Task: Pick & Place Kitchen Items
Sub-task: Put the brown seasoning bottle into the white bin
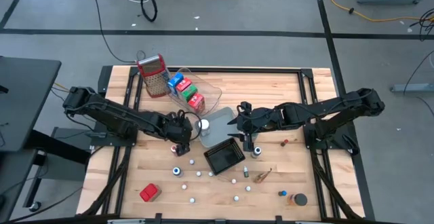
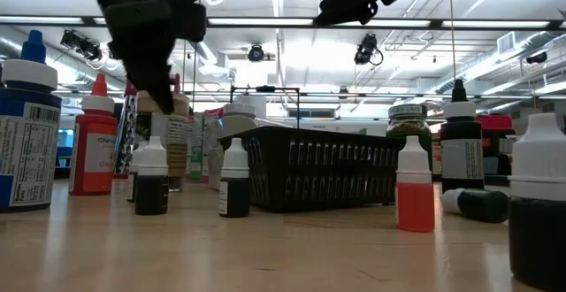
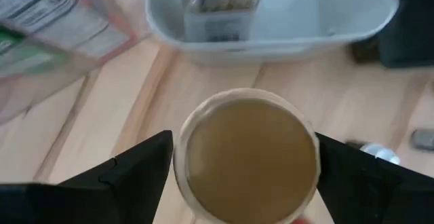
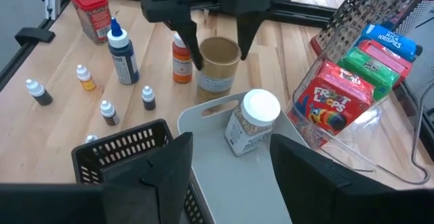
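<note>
Jar with a tan lid (image 3: pixel 247 153) is standing upright on the wooden table (image 1: pixel 271 95), just at eight o'clock of the grey tray (image 4: pixel 230 176). Left gripper (image 3: pixel 244 163) is straddling it with fingers spread and not gripping, judged a placement outside the tray. Right gripper (image 4: pixel 230 163) is hovering over the tray, fingers parted and empty, to the right of the white-capped shaker (image 4: pixel 249 123).
</note>
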Controlling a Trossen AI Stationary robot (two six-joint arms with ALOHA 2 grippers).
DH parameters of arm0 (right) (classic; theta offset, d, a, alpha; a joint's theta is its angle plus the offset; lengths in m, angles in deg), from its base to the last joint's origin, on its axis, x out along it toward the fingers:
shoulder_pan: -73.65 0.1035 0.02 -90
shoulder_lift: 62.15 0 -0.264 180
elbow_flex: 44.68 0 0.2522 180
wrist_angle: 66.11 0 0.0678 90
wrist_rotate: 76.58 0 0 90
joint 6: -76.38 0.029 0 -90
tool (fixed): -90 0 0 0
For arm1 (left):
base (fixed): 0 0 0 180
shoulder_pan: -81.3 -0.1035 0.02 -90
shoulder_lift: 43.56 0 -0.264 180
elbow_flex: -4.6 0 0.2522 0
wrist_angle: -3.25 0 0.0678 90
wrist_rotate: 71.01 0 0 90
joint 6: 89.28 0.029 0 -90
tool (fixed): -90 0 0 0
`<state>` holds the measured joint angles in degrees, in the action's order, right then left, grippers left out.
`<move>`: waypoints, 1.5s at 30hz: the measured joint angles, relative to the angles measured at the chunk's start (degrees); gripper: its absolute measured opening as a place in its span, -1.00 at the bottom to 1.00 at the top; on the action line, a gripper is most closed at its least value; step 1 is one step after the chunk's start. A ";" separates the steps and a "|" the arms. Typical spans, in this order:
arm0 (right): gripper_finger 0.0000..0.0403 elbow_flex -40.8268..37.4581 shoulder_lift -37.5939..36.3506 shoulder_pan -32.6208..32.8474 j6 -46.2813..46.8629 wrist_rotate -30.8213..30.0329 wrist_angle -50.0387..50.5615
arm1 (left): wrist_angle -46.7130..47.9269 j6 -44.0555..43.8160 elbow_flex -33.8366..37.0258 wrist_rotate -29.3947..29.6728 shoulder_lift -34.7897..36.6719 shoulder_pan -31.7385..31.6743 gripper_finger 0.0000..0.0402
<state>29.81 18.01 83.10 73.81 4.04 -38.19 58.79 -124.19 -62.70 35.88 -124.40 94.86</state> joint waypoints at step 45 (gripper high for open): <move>0.04 0.00 0.02 -0.02 -2.86 -0.04 0.21 | -1.03 9.93 -17.86 0.12 2.20 -2.06 0.44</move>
<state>29.81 18.03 83.08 70.95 3.99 -37.98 57.77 -114.27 -80.57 36.00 -122.20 92.80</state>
